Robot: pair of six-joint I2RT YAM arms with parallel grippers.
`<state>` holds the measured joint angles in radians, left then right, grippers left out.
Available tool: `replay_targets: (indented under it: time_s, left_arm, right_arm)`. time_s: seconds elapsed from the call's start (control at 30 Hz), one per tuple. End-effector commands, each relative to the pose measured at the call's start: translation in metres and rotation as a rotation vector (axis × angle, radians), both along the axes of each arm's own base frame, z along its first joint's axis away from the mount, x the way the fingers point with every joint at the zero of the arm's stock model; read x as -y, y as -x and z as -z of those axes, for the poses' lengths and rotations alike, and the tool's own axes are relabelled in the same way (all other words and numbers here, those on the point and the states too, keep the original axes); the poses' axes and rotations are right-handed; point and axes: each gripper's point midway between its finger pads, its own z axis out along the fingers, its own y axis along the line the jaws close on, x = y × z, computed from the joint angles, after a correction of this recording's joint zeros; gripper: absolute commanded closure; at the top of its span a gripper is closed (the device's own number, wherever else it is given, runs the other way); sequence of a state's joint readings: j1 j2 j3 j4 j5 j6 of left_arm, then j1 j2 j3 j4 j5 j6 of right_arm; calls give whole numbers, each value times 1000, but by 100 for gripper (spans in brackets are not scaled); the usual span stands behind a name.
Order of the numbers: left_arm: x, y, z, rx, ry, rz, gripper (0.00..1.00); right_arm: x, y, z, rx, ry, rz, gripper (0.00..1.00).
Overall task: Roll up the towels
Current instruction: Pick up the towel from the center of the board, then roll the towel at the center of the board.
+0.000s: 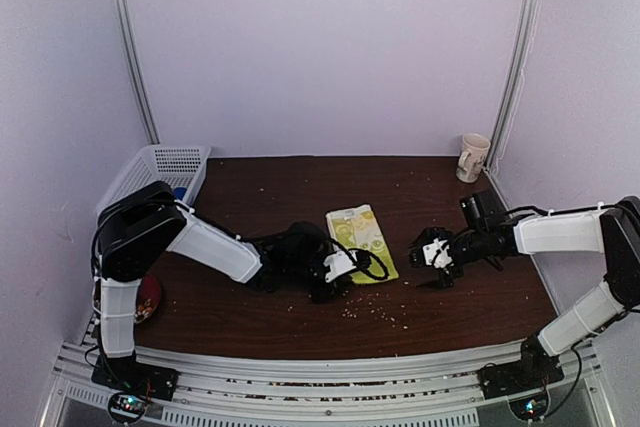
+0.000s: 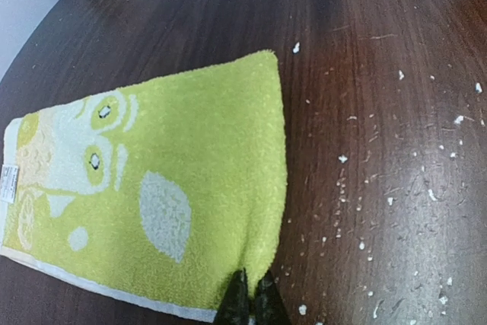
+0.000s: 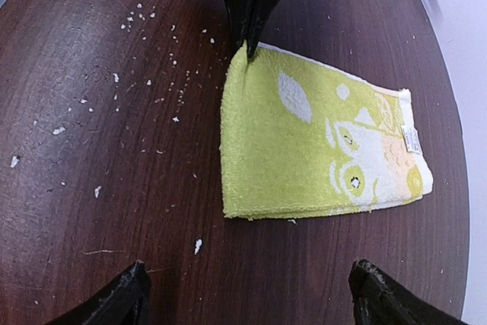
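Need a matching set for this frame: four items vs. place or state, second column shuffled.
1. left pincer
2. right pincer
3. mug
4. white basket

A. far right corner of the table
B. open, holding nothing
C. far left corner
D. shut on a corner of the yellow-green towel

Pairs: 1-D, 2-B, 3-A, 4-C

left arm (image 1: 215,247) and right arm (image 1: 555,232): white shells, black joints, black cables.
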<state>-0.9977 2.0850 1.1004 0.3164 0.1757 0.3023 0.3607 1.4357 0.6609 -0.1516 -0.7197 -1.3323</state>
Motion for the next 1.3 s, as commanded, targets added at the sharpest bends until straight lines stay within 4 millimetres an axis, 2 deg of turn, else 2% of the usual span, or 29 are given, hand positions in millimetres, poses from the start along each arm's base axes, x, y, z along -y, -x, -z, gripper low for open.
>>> replay_targets:
  time_s: [0.0,0.37,0.63,1.13,1.27]
  left_arm:
    - [-20,25,29,-197,-44,-7,100]
    - [-29,27,21,-397,50,-25,100]
    - [-36,15,17,-524,93,-69,100]
    - [-35,12,16,-600,107,-71,100]
    - [-35,9,17,-596,106,-88,100]
  right_arm:
    - [-7,7,5,30,-40,-48,11]
    - [-23,-4,19,141,21,-4,19]
    - [-37,7,41,215,113,-59,29]
    - [-62,12,58,237,193,-53,65]
    - [-65,12,54,219,177,-40,80]
